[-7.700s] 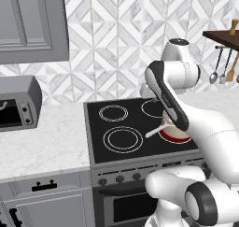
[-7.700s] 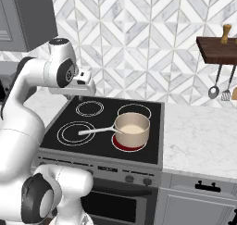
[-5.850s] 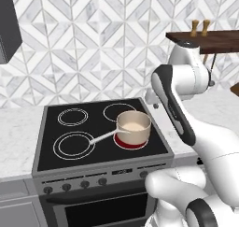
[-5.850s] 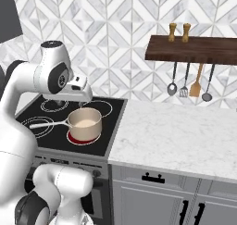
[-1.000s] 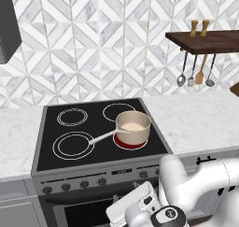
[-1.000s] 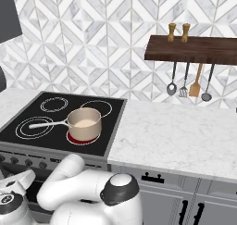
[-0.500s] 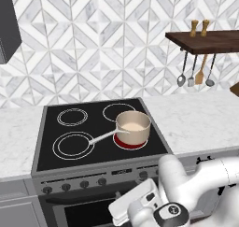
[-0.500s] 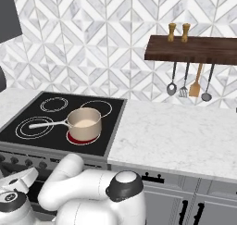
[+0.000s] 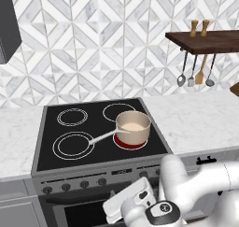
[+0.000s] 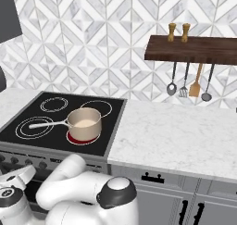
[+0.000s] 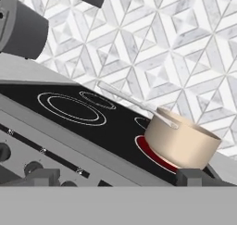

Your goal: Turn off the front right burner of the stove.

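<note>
Low before the grey steel stove with the black glass top [image 9: 100, 132], we found the gripper [image 11: 118, 177], its two dark fingertips [image 11: 42, 176] set wide apart with nothing between them, just above the row of dark knobs [image 11: 32, 167] on the grey front panel. Beyond it, a tan round saucepan with a long metal handle [image 11: 183, 144] sat on the large front right burner [image 11: 150, 152], glowing red beneath and hiding most of it. Farther right hung a dark wooden shelf with hanging utensils [image 10: 192, 50]. We could see the gripper in the base views.
</note>
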Controlling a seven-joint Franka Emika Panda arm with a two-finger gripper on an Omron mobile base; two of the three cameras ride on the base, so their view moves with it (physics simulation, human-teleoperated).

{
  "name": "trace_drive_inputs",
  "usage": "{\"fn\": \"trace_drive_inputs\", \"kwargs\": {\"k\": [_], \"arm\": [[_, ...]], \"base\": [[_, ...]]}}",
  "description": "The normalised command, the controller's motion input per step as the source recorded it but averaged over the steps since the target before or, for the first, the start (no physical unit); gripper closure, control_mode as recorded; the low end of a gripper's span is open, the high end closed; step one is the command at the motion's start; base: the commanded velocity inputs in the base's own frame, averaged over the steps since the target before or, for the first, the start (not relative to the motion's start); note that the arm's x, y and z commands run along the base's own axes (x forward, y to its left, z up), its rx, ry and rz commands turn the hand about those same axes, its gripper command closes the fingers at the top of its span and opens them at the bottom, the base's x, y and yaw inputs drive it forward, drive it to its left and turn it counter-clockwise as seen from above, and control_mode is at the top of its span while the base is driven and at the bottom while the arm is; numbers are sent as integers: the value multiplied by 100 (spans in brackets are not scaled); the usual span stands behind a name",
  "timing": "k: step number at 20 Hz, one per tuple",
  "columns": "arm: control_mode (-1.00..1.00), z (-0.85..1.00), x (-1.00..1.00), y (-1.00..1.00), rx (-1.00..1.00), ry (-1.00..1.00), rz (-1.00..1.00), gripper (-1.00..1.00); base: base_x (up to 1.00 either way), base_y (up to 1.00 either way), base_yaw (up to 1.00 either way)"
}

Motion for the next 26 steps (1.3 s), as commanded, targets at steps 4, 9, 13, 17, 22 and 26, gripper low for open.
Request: {"fn": "trace_drive_inputs", "kwargs": {"k": [4,9,13,17,22,26], "arm": [[-100,-17,50,-1,0,0,0,-100],[-100,-22,40,-15,0,0,0,-100],[-100,-26,36,-37,0,0,0,-100],[-100,-25,29,-26,0,0,0,-100],[-100,-26,45,-1,0,0,0,-100],[-100,-26,49,0,0,0,0,-100]], "base": [[0,0,0],[0,0,0],[0,0,0],[0,0,0],[0,0,0],[0,0,0]]}}
